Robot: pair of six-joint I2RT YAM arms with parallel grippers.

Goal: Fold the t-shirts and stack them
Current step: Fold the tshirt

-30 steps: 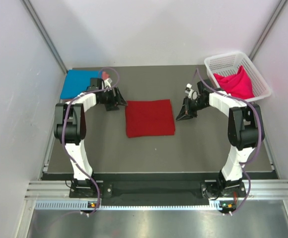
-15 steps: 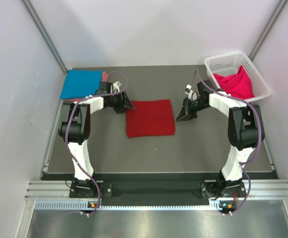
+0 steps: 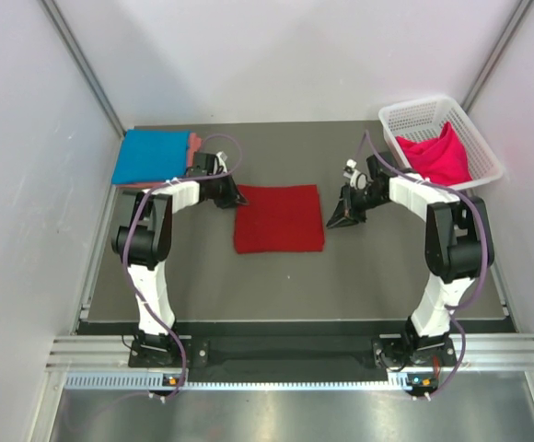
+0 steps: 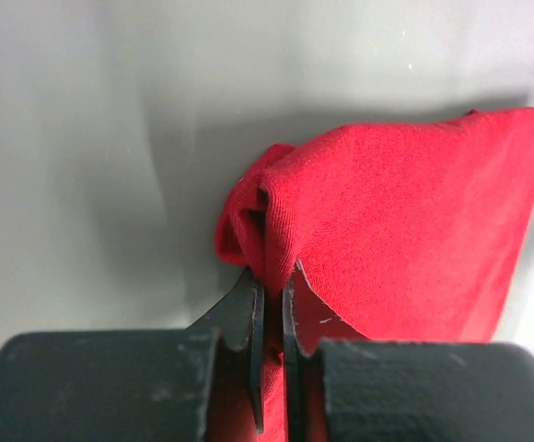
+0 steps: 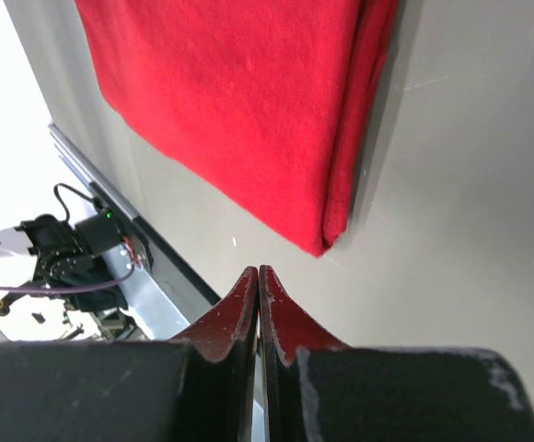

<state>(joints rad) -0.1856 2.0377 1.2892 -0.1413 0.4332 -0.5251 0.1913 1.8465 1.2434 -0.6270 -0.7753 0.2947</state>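
The dark red t-shirt point(image 3: 278, 218) lies folded into a square at the middle of the table. My left gripper point(image 3: 237, 195) sits at its far left corner, shut on a bunched bit of the red cloth point(image 4: 276, 212), which shows pinched between the fingertips of the left gripper point(image 4: 273, 276). My right gripper point(image 3: 333, 221) rests just off the shirt's right edge, shut and empty; in the right wrist view this gripper point(image 5: 259, 270) has its tips a little short of the shirt's folded corner point(image 5: 327, 241). A folded bright blue t-shirt point(image 3: 152, 155) lies at the far left on a salmon pink one point(image 3: 194, 140).
A white lattice basket point(image 3: 414, 109) stands at the far right corner with a hot pink t-shirt point(image 3: 437, 155) heaped in it. White walls close in the table on the left, back and right. The metal rail point(image 3: 295, 354) runs along the near edge.
My left gripper has moved right from beside the blue shirt to the red shirt's far left corner and closed on it. The right arm has barely moved.
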